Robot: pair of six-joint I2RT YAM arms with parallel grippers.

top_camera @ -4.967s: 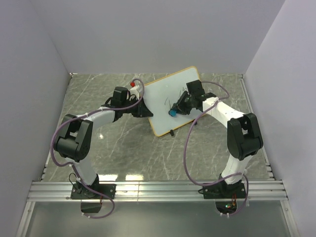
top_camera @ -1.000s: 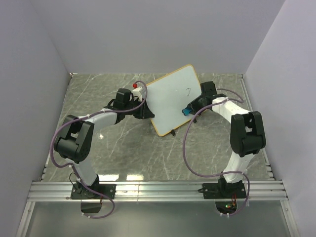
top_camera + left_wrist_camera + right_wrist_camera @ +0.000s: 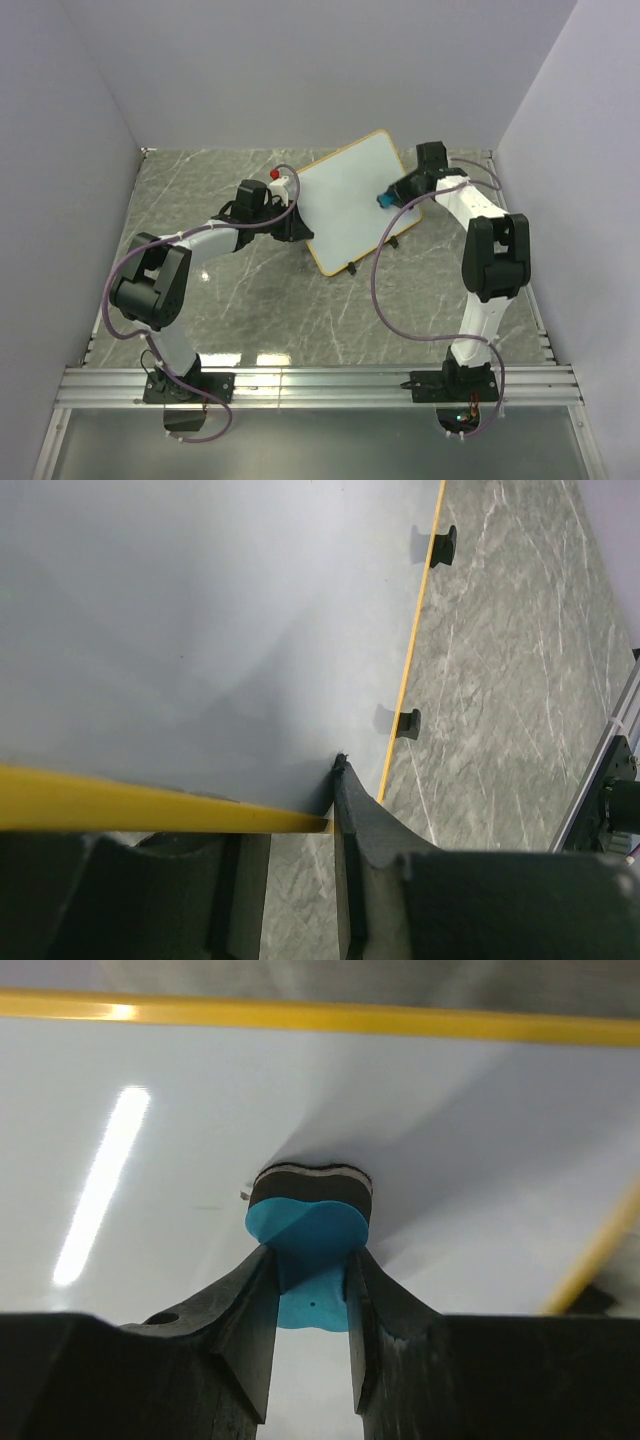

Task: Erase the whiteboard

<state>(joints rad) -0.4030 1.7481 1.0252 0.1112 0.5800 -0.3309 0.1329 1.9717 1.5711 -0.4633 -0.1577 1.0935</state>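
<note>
- small rectangular whiteboard with rounded corners and thin light-orange wooden frame (image 3: 348, 205) sits at the far middle of the grey marble-look worktop (image 3: 250, 300), turned diagonally; whether it lies flat or is tipped up, cannot tell
- left end effector (image 3: 292, 224) is at the board's left edge; in the left wrist view its black fingers (image 3: 352, 815) are nearly closed, pinching the orange frame strip at a corner of the board (image 3: 200, 630)
- two small black feet (image 3: 408, 723) stick out along the frame edge and rest on the worktop (image 3: 500, 680)
- right end effector (image 3: 393, 194) is at the board's right side, near the near-right corner; jaws narrowly apart, clamped on a small blue eraser block with dark felt base (image 3: 385, 199)
- right wrist view: eraser (image 3: 310, 1232) is held between the fingertips of the end effector (image 3: 312, 1260), felt face pressed on the white surface (image 3: 150, 1110); orange frame runs just beyond it
- white surface looks free of marks in the top view
</note>
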